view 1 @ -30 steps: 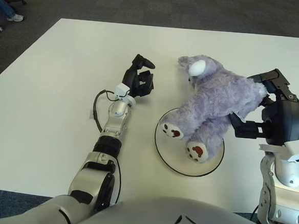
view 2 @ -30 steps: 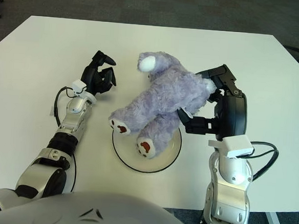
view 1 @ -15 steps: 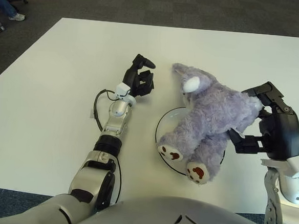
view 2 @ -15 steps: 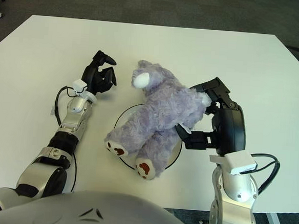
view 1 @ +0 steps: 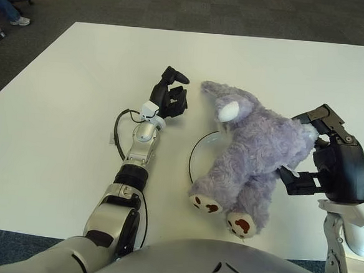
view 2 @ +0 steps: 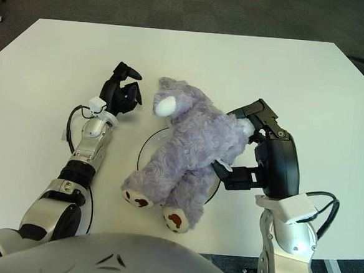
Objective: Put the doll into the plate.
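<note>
Over the round dark-rimmed plate [view 1: 197, 151] the fluffy lilac plush doll [view 1: 255, 155] sprawled, gripped by the right hand [view 1: 321, 155] fingers (left hand [view 1: 169, 100] curled, empty), feet overhanging, so release might tip it onto the white surface [view 1: 59, 103].

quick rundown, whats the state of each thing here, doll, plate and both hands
doll: held, lying across the plate, feet past its near rim
plate: flat on the table, mostly covered by the doll
right hand: fingers closed on the doll
left hand: left of the doll, holding nothing
</note>
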### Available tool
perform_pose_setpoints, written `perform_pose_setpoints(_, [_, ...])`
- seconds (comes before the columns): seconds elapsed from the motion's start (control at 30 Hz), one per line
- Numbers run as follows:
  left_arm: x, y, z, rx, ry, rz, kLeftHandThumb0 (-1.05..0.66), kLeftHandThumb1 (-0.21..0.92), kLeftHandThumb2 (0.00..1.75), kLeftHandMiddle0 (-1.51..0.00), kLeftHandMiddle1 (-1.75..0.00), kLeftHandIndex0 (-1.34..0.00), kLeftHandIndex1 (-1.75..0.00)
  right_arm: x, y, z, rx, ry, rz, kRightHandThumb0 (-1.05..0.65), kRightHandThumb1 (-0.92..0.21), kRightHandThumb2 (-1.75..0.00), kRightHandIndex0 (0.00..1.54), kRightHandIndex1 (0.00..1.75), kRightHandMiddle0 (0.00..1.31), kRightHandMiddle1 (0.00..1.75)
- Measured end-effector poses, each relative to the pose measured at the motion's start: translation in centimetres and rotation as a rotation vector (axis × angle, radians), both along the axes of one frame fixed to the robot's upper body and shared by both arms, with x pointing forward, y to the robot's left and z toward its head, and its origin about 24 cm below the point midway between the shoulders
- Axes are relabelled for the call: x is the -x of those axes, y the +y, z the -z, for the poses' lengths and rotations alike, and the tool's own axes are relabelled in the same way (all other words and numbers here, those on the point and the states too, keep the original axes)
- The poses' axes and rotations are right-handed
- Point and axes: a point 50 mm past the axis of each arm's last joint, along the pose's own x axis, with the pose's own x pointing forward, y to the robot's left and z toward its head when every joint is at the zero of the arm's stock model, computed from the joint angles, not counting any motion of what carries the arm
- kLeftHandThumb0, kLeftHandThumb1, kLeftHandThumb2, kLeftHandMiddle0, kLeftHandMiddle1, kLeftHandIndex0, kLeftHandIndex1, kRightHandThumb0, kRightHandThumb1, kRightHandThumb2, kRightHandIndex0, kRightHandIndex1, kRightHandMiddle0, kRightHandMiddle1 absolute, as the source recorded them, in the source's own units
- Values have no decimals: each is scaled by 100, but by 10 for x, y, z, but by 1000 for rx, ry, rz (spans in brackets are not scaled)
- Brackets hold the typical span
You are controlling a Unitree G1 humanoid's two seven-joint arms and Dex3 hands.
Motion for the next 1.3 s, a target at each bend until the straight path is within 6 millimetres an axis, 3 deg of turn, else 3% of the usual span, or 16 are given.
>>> perform_pose_setpoints(0.23, [0,0,0,2,0,0,-37,77,74,-95,-175,-28,-175,4,-5,-2,53,-11,-2,-1,-9,-140,88,137,73,158])
perform_pose_setpoints(0.5, [0,0,0,2,1,0,-36,78,72,-94,-175,-28,-175,5,-9,-5,104,-25,10,-1,-17,-129,89,140,65,149])
perform_pose_setpoints(0.7, [0,0,0,4,-1,0,-36,78,72,-93,-175,-27,-175,7,-11,-4,149,-26,31,-1,-28,-123,65,155,61,156])
perform_pose_setpoints(0.73, [0,0,0,5,-1,0,-36,78,71,-92,-175,-27,-175,7,-12,-3,156,-23,35,20,-20,-134,73,158,45,152])
perform_pose_setpoints(0.83, [0,0,0,5,-1,0,-36,78,71,-91,-175,-27,-175,9,-13,-2,184,-10,50,48,-8,-154,83,166,24,148])
perform_pose_setpoints(0.87, [0,0,0,6,-1,0,-36,78,71,-91,-175,-27,-175,9,-14,-2,193,-5,55,24,-10,-145,87,168,22,147])
perform_pose_setpoints(0.9, [0,0,0,6,-1,0,-36,78,71,-91,-175,-27,-175,10,-15,-2,201,-1,57,-12,-17,-125,92,170,18,145])
perform_pose_setpoints(0.93, [0,0,0,6,-1,0,-36,79,71,-91,-175,-27,-175,10,-15,-2,208,1,58,-37,-24,-109,97,172,15,142])
perform_pose_setpoints(1.0, [0,0,0,6,0,0,-36,79,71,-91,-175,-27,-175,10,-16,-2,226,8,50,-59,-32,-94,103,173,11,138])
perform_pose_setpoints(1.13, [1,0,0,6,-2,0,-36,79,70,-91,-175,-27,-175,10,-17,-3,254,19,19,-80,-40,-80,113,174,5,131])
perform_pose_setpoints(1.3, [1,0,-1,7,-4,0,-36,80,69,-90,-175,-26,-175,10,-17,-4,249,29,-29,-85,-42,-75,117,175,2,128])
